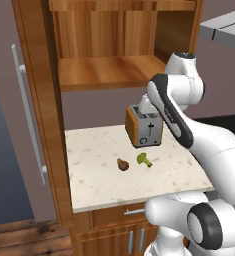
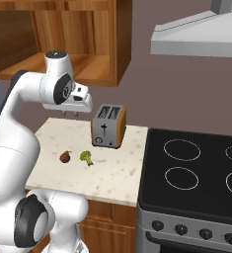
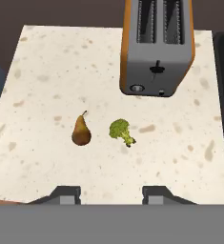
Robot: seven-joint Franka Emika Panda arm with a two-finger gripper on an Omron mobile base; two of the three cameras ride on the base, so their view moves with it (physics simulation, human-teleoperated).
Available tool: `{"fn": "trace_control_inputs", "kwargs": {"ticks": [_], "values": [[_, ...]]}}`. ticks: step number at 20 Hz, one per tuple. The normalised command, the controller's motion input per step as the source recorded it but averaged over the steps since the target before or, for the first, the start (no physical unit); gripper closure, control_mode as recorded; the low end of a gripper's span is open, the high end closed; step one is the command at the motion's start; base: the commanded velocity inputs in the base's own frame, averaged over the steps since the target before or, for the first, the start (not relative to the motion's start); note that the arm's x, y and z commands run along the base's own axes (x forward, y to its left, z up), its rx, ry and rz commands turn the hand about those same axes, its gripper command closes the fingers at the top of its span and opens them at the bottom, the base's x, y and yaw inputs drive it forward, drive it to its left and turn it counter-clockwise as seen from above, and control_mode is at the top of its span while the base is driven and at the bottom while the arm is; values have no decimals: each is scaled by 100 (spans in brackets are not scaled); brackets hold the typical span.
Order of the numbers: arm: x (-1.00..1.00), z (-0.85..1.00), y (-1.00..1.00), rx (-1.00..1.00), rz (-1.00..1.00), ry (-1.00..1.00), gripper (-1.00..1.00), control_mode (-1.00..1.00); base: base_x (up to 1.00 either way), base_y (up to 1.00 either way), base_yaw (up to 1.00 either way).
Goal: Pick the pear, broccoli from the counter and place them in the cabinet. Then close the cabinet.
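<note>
Pear (image 3: 81, 131), broccoli (image 3: 121, 131) on counter (image 3: 46, 71) beneath open hand (image 3: 112, 196).

A kitchen is shown: a stove (image 2: 196, 173), hood (image 2: 196, 34), toaster (image 2: 108, 126), wooden cabinet (image 1: 104, 70) and stone surface (image 1: 94, 180) are seen.

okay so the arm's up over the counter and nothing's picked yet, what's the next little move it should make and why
Probably lower the open gripper toward the pear, shifting slightly to that side. The pear and the broccoli both lie untouched on the counter in front of the toaster, apart from each other, and the fingers hang well above them, holding nothing. The cabinet already stands open.
</note>
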Motion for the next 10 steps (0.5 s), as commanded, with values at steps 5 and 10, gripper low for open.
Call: {"fn": "trace_control_inputs", "kwargs": {"ticks": [5,10], "values": [[0,-44,0,-2,0,1,-100,-100,0,0,0],[4,-79,0,0,6,0,-100,-100,0,0,0]]}}
